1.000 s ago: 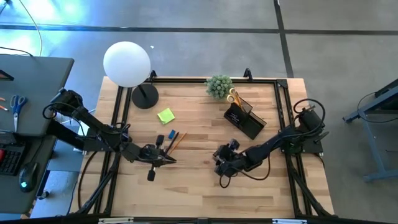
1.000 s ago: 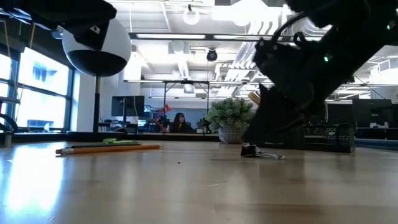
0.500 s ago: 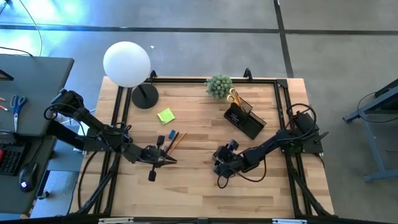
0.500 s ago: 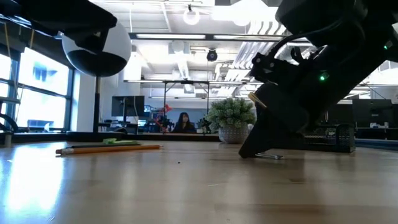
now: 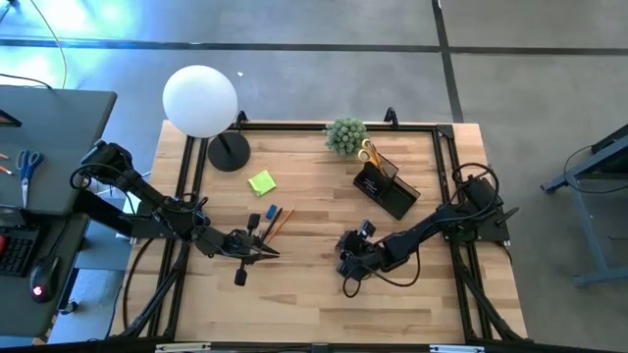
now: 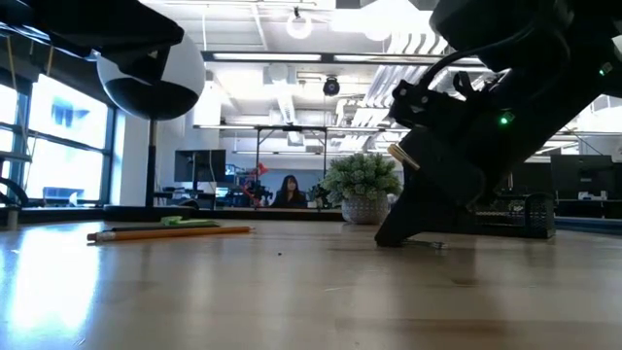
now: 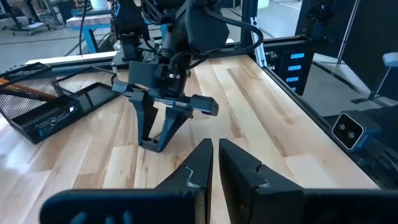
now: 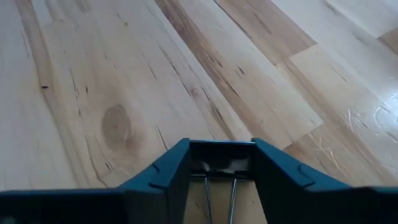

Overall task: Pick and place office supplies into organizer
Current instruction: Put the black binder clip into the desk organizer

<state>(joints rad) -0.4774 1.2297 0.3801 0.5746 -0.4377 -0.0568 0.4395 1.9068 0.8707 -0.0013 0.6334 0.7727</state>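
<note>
Your right gripper (image 8: 221,163) is down at the worktop (image 5: 314,294), tips low on the wood. A small dark binder clip (image 8: 221,167) sits squarely between its fingers (image 8: 165,171), wire handles pointing back toward the wrist. Both fingers look to be against the clip's sides, but you can't tell from these views whether the grip is firm or the clip is off the wood. In the low view the clip's wire (image 6: 428,244) pokes out just beside the fingertips, at worktop level.

Your left gripper (image 7: 213,163) has its fingers together, nothing between them, held well above the worktop and pointing toward the right gripper, which is well ahead of its tips.

Other task items:
- Organizer (image 5: 384,187): beyond the right gripper's fingers, well apart from them, with yellow-handled scissors (image 5: 368,154) standing in it.
- Orange pencil (image 5: 279,223), a dark pen (image 5: 268,218) and a small blue block (image 5: 272,210): lying close together, just off the left gripper's fingers.
- Lime-green sticky-note pad (image 5: 261,182): farther out from those fingers, near the lamp base (image 5: 228,153).

The potted plant (image 5: 345,135) stands just beside the organizer.
</note>
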